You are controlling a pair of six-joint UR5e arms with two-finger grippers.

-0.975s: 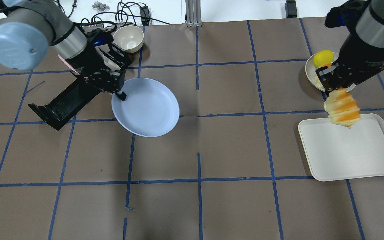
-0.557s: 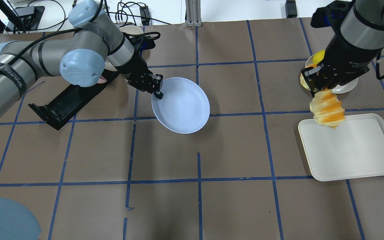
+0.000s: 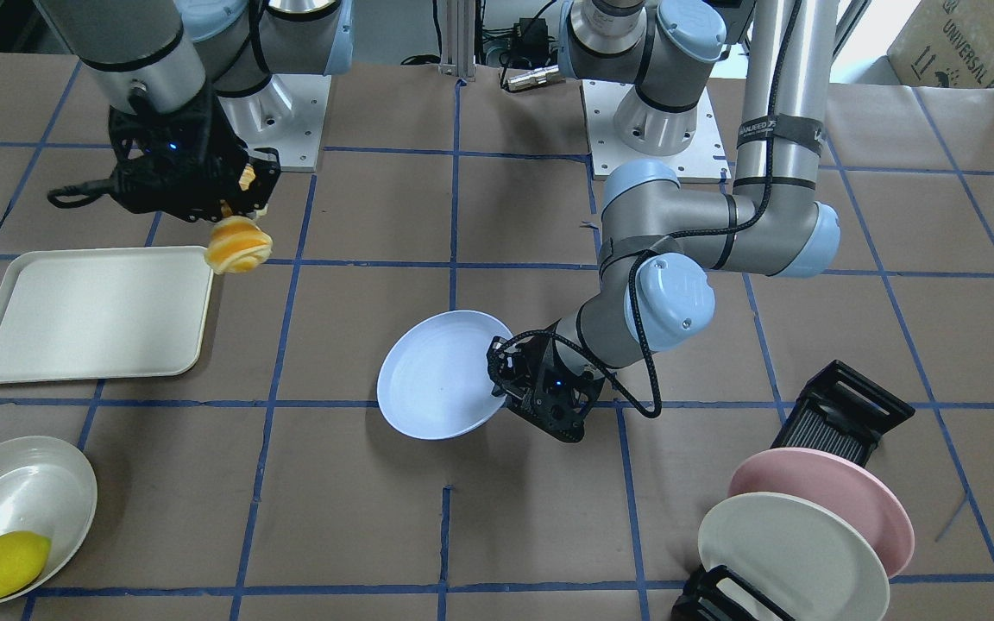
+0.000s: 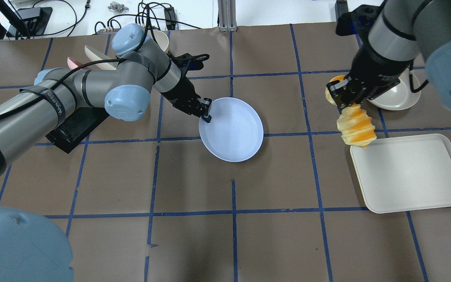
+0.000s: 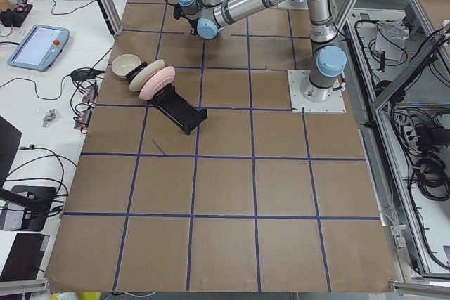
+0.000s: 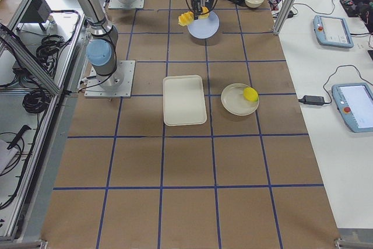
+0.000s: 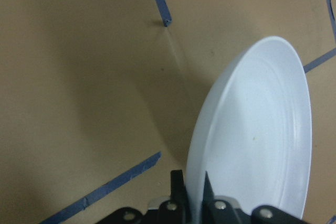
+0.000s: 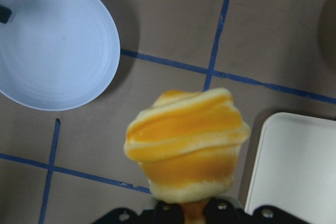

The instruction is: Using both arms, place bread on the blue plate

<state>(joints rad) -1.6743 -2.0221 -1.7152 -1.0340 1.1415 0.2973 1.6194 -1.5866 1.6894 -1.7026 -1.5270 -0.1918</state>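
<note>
The blue plate point(image 4: 231, 130) hangs tilted a little above the table's middle, held by its rim. My left gripper point(image 4: 207, 115) is shut on that rim at the plate's left side; it also shows in the front view point(image 3: 499, 388) and in the left wrist view point(image 7: 192, 195). My right gripper point(image 4: 347, 104) is shut on one end of the orange and cream striped bread point(image 4: 356, 127), which hangs down in the air just left of the tray's far corner. The right wrist view shows the bread point(image 8: 186, 142) close up and the plate point(image 8: 52, 40) at the upper left.
A cream tray point(image 4: 409, 172) lies at the right. Behind it stands a cream bowl point(image 3: 22, 483) with a yellow lemon point(image 3: 1, 565). A black rack point(image 3: 842, 410) at the left holds a pink plate point(image 3: 842, 496) and a cream plate point(image 3: 790, 552). A small bowl point(image 4: 163, 37) stands at the far left.
My left arm has carried the blue plate to the right, toward the table's middle. My right arm has carried the bread to the left, off the tray's corner.
</note>
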